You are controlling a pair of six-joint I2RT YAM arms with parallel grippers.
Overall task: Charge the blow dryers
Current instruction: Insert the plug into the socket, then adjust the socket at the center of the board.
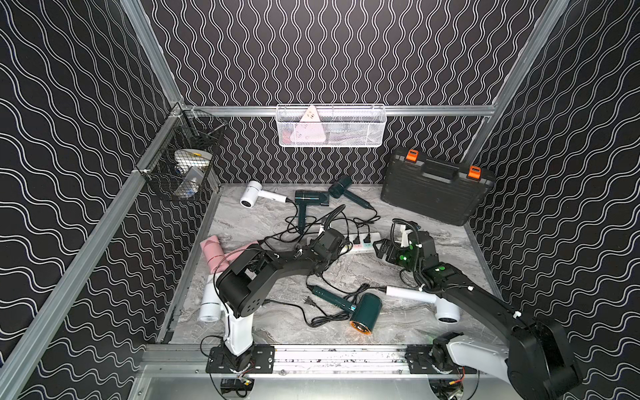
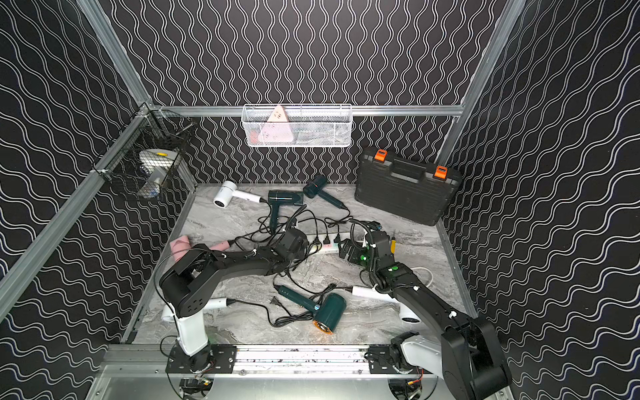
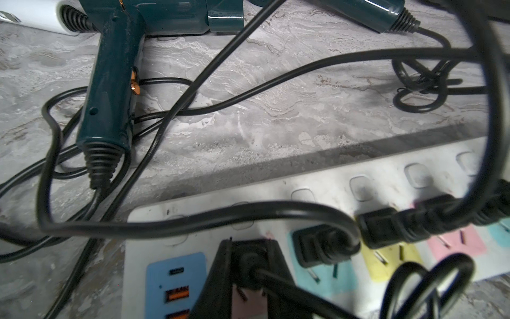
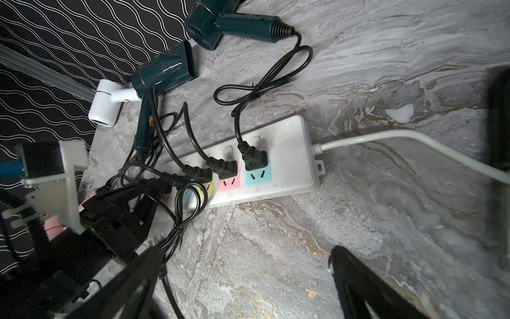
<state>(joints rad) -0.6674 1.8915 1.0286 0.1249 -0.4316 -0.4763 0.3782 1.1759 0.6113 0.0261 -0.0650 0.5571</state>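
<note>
Several blow dryers lie on the marble table: white (image 1: pixel 256 197) and dark green ones (image 1: pixel 310 201) at the back, a pink one (image 1: pixel 214 254) at the left, a dark green one (image 1: pixel 363 311) and a white one (image 1: pixel 433 301) in front. The white power strip (image 1: pixel 362 242) lies mid-table with black plugs (image 4: pixel 254 158) in its coloured sockets. My left gripper (image 3: pixel 249 265) is shut on a black plug (image 3: pixel 248 258) over the pink end socket; how deep it sits I cannot tell. My right gripper (image 4: pixel 242 265) hangs open over bare marble beside the strip (image 4: pixel 287 154), holding nothing.
A black toolcase (image 1: pixel 436 187) with orange latches leans at the back right. A white wire basket (image 1: pixel 330 126) hangs on the back rail and a black one (image 1: pixel 183 166) on the left rail. Tangled black cords (image 1: pixel 311 221) cross the middle; a loose plug (image 1: pixel 308 300) lies in front.
</note>
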